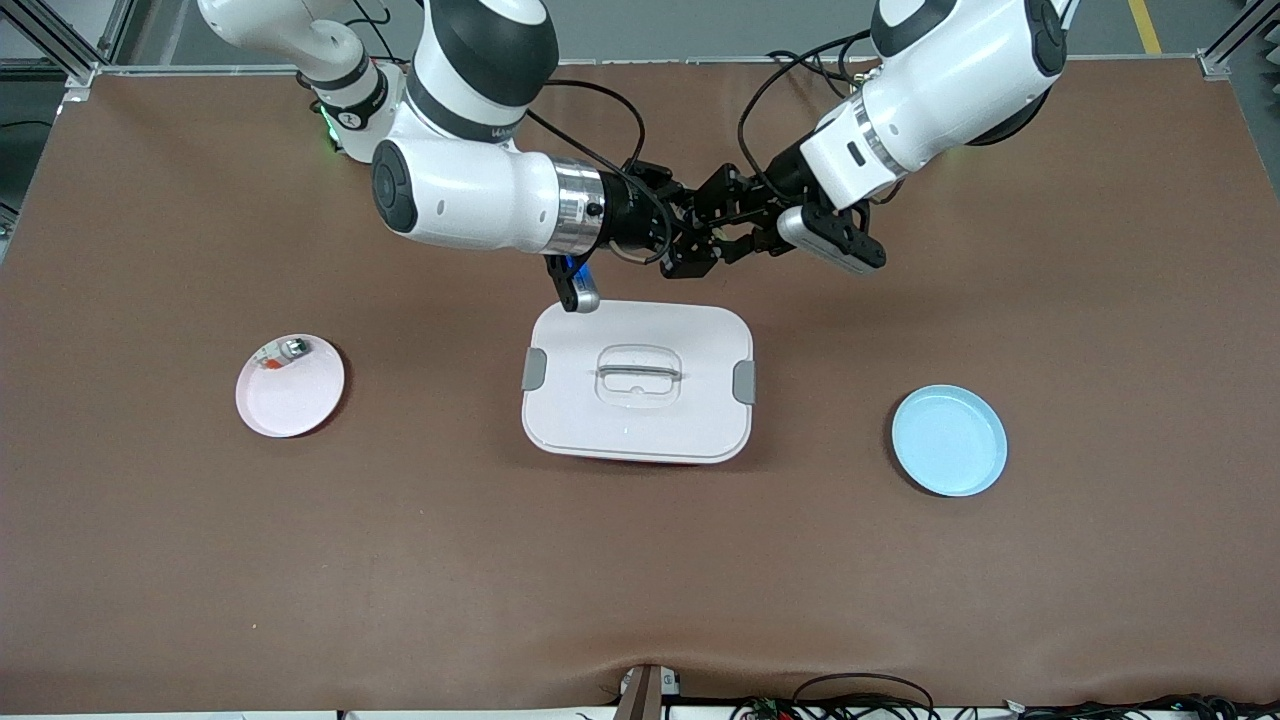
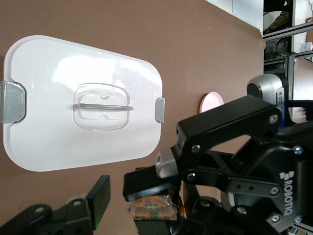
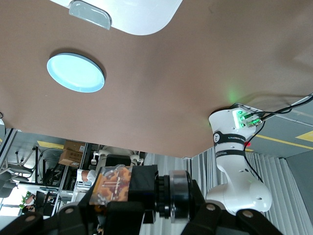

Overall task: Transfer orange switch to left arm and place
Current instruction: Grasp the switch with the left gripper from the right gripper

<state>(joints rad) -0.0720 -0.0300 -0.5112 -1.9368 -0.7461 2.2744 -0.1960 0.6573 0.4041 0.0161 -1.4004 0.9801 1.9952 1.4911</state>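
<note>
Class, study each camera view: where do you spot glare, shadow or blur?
Front view: soft shadow edges the round pale blue plate. Left wrist view: broad glare on the white rounded plastic box lid; the near black pincer parts look blurred. Right wrist view: green light glows on the white arm base.

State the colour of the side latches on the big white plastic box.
Grey side latches, clearest in the front view.

The orange switch (image 2: 152,208) is being pinched by the right gripper (image 2: 155,196) above the table, beside the box (image 2: 58,127).
</note>
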